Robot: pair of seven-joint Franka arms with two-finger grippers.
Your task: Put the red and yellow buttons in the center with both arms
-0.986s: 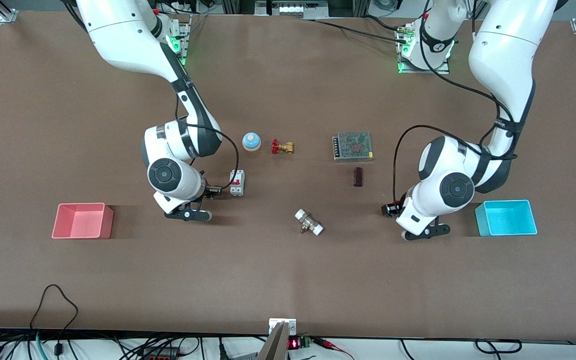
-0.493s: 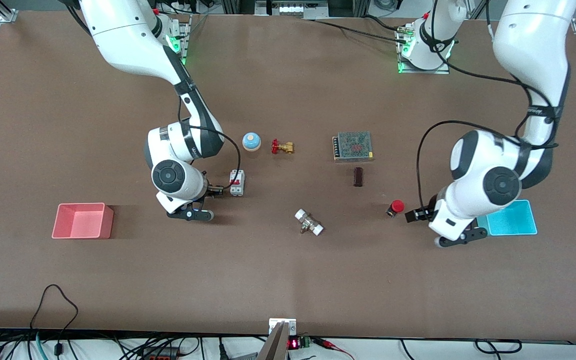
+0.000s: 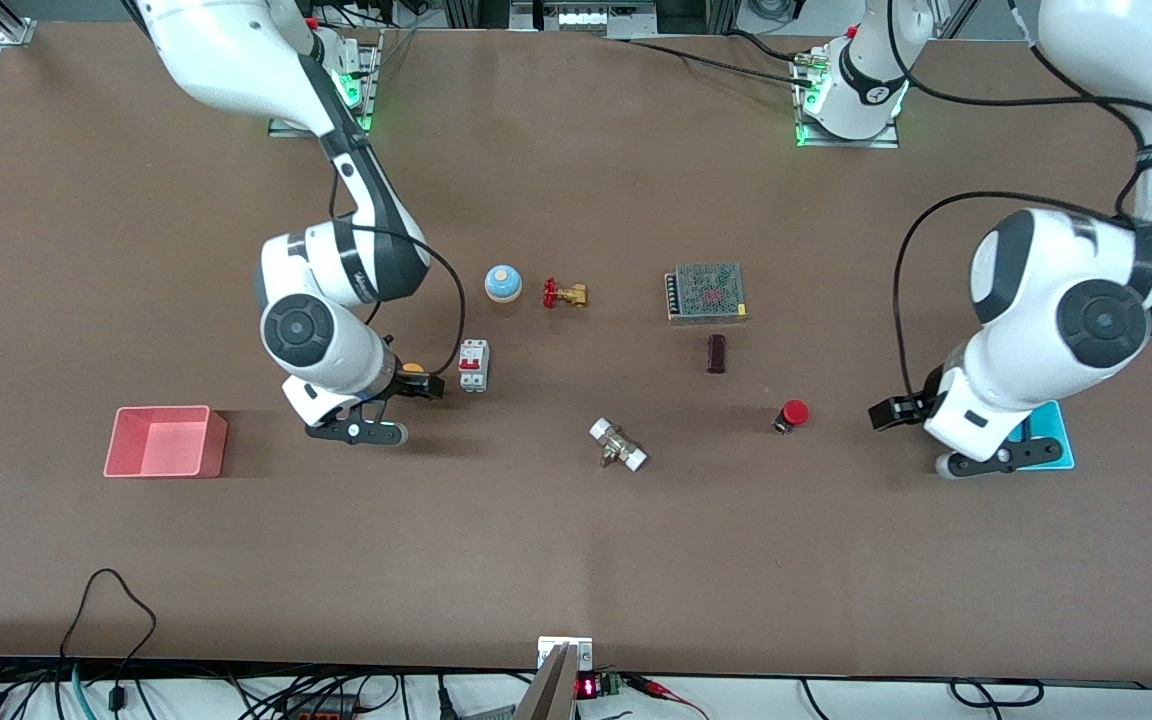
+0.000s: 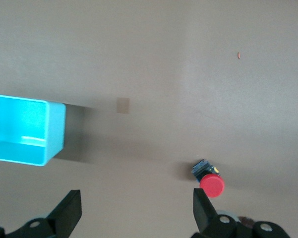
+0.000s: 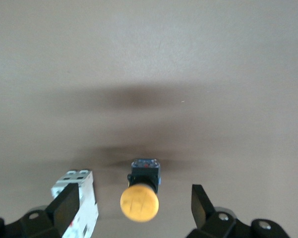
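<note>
With its fingers point(image 5: 204, 204) spread wide and nothing between them, the right gripper point(image 5: 134, 210) hangs over the yellow button point(image 5: 139, 201), which sits on the table point(image 3: 576, 560) just beside the white breaker point(image 3: 474, 365), toward the right arm's end. Left gripper point(image 4: 136, 210) fingers point(image 4: 69, 210) also apart, empty, up over bare table between the blue tray point(image 4: 25, 130) and the red button point(image 4: 211, 184). Red button stands alone on the table, nearer the front camera than the dark block point(image 3: 717, 353) and the mesh-topped box point(image 3: 706, 292). White-capped fitting point(image 3: 618, 445) lies mid-table. Blue bell point(image 3: 502, 283) and red-handled valve point(image 3: 564, 293) sit farther back. Pink tray point(image 3: 165, 441) sits at the right arm's end.
</note>
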